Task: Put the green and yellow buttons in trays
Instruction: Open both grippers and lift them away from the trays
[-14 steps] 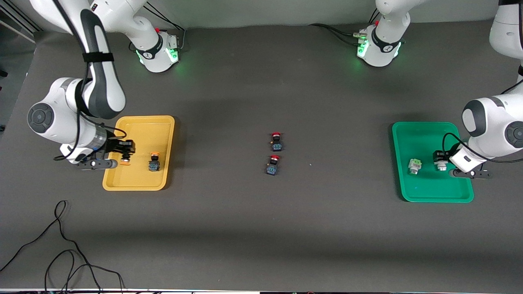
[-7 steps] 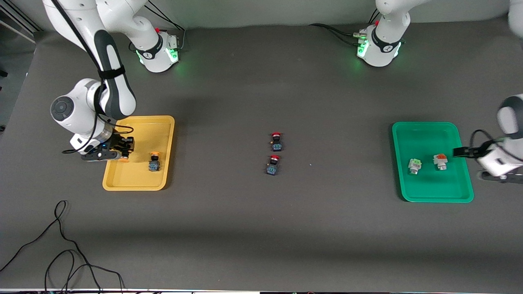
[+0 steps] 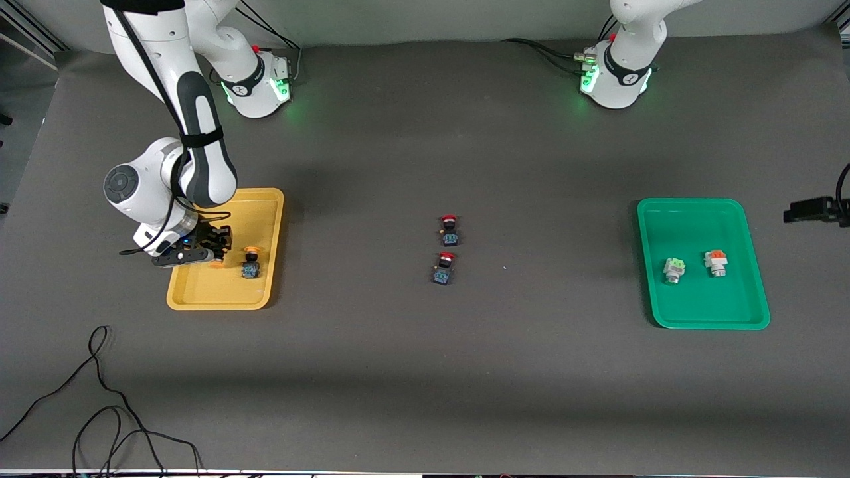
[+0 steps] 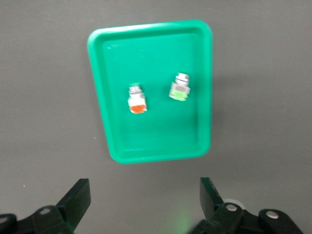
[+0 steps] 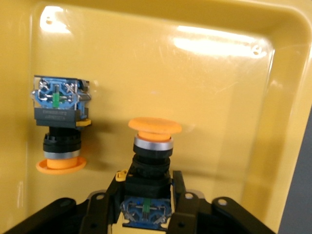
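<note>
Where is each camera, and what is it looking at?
Front view: high up, facing both arms; shows the whole table, both bases and the right gripper.
Left wrist view: on the left arm, looking down at the green tray; its open gripper shows.
Right wrist view: on the right arm, inside the yellow tray; its gripper holds a yellow button.
Front and left wrist views share the green tray.
</note>
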You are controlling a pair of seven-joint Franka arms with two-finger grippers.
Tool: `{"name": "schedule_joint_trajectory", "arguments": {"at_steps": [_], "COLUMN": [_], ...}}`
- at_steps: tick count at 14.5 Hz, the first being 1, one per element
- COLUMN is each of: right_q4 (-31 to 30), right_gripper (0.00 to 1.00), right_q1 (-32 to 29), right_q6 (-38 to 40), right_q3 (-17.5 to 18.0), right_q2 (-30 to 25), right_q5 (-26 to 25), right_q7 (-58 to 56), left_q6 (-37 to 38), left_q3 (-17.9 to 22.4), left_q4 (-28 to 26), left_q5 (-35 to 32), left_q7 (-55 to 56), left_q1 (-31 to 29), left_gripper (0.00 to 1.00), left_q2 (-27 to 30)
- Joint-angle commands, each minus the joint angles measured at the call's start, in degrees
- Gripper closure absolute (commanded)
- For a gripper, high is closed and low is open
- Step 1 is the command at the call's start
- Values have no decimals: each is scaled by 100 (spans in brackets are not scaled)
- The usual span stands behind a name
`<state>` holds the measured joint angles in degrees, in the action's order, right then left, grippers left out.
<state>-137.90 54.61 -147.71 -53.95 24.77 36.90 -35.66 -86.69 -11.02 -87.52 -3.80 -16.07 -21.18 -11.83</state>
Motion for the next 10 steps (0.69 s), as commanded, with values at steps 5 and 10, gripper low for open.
{"name": "schedule_joint_trajectory", "arguments": {"at_steps": [5,10], "right_q4": [447,1763], "right_gripper": [9,9], "right_q1": [59,313], "right_q6": [653,2602], "right_q3": [-133,-1054], "right_q2": [-227,-227], "right_q5": [160,-726], "right_q7": [66,927], "left_q6": [433,416], "left_q3": [178,1163], "left_q4": [-291,-266], "left_q5": [494,494], "left_q7": [1106,1625], "left_q1": [1122,2574], "left_gripper": [0,0], "left_q2": [1033,1148]}}
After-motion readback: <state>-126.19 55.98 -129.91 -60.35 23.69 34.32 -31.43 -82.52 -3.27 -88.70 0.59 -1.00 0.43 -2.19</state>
